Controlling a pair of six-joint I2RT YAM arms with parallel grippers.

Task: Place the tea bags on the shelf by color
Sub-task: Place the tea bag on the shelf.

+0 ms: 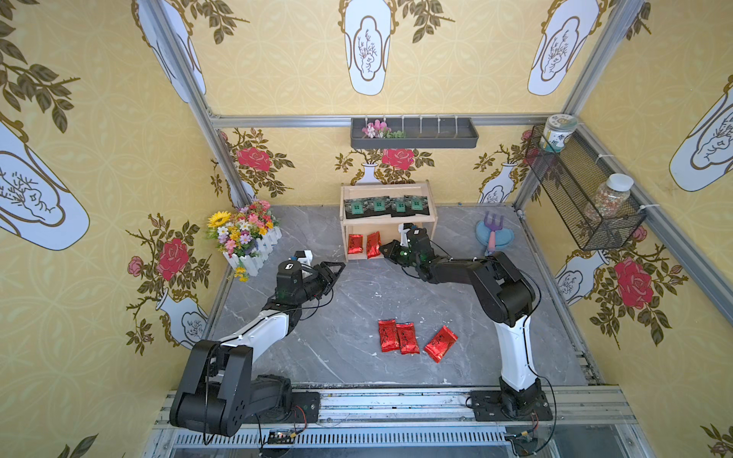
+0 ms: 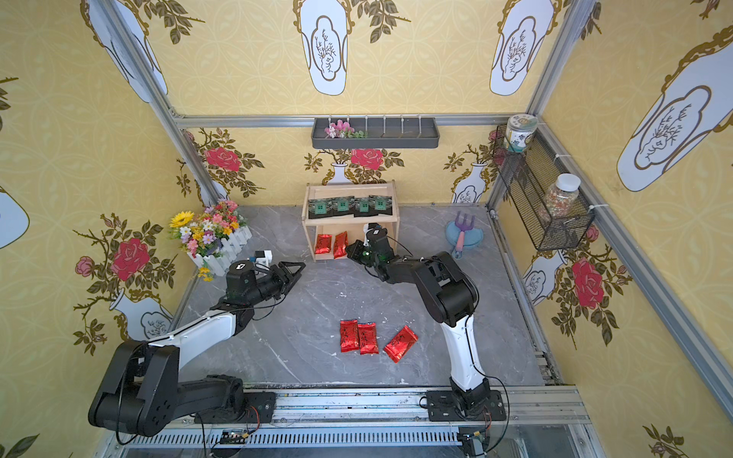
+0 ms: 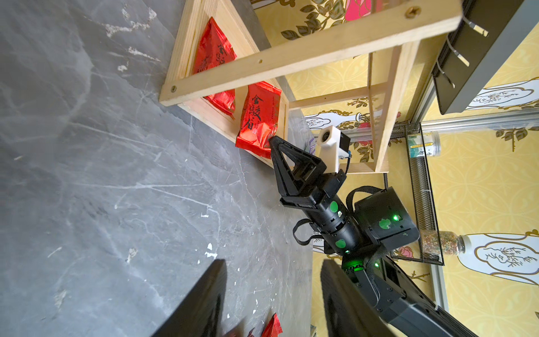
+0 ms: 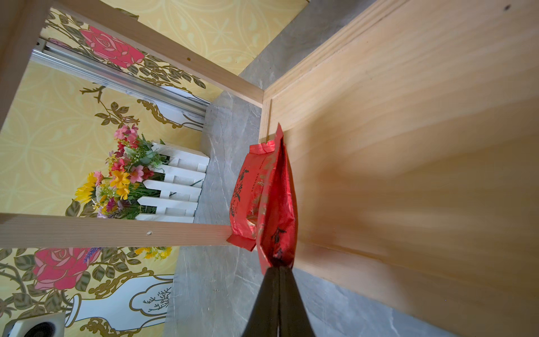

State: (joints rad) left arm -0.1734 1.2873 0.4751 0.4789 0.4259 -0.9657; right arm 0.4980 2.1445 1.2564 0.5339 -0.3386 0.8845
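My right gripper (image 4: 277, 270) is pinched shut on the end seam of a red tea bag (image 4: 277, 204) and holds it on edge. I judge that is so the thin packet can slip in under the upper board without catching. In a top view it sits just above the middle of the frame, at the front of the lower tier of the shelf (image 1: 384, 186). It is right beside another red bag (image 1: 355, 244) already lying there, and in the right wrist view the two look to be touching. My next move, I'd say, is to lay it flat and let go. The foil looks slippery, so it could nudge its neighbour.

The upper tier carries the four black bags (image 1: 386, 206) in an overlapping row, so the sorting is black above and red below. Three loose red bags (image 1: 407, 338) lie on the grey table (image 1: 329, 357) in the lower middle of the frame. Two of them are side by side, and the third lies tilted a little to their right.

My left gripper (image 1: 336, 276) hangs left of centre with its fingers partly apart and nothing between them. It is clear of the shelf, I think so as not to crowd the right arm.
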